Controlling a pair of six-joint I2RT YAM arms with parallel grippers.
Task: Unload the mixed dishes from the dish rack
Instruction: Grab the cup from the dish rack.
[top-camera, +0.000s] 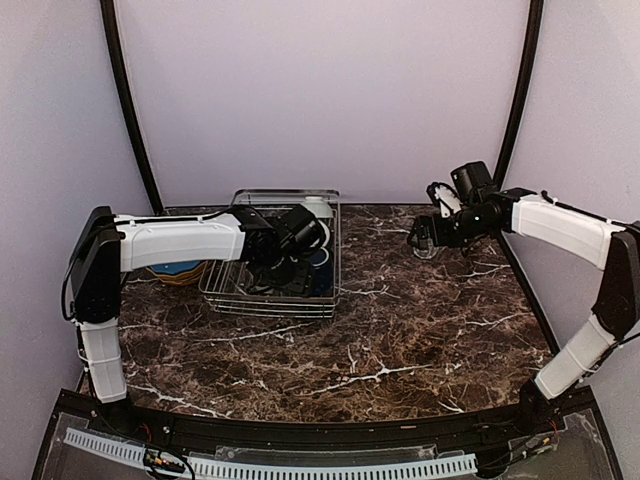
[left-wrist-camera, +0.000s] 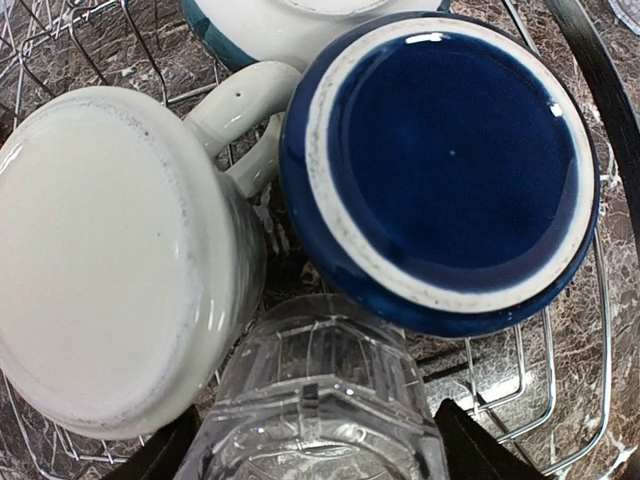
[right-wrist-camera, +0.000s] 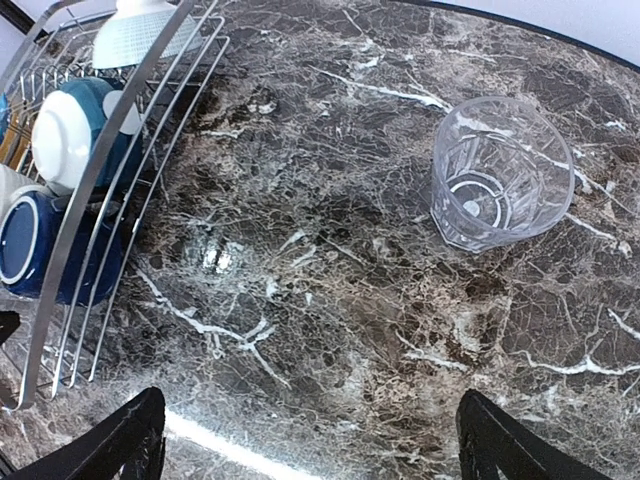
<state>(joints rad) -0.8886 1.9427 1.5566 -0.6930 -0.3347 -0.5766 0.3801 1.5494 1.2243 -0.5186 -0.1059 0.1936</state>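
Note:
The dish rack (top-camera: 225, 300) sits at the back left of the marble table. In the left wrist view it holds an upside-down white mug (left-wrist-camera: 100, 260), an upside-down dark blue mug (left-wrist-camera: 450, 160) and a clear glass (left-wrist-camera: 315, 390). My left gripper (left-wrist-camera: 310, 450) reaches down into the rack, one black finger on each side of the glass and very close to its walls; contact is not discernible. My right gripper (right-wrist-camera: 310, 450) hovers open and empty over the table at the right. A second clear glass (right-wrist-camera: 490, 175) stands upright on the marble beyond it.
A white bowl with a teal band (left-wrist-camera: 280, 25) lies in the rack behind the mugs. A ribbed white bowl (right-wrist-camera: 140, 35) sits at the rack's far end. A stack of plates (top-camera: 180, 270) rests on the table left of the rack, under my left arm.

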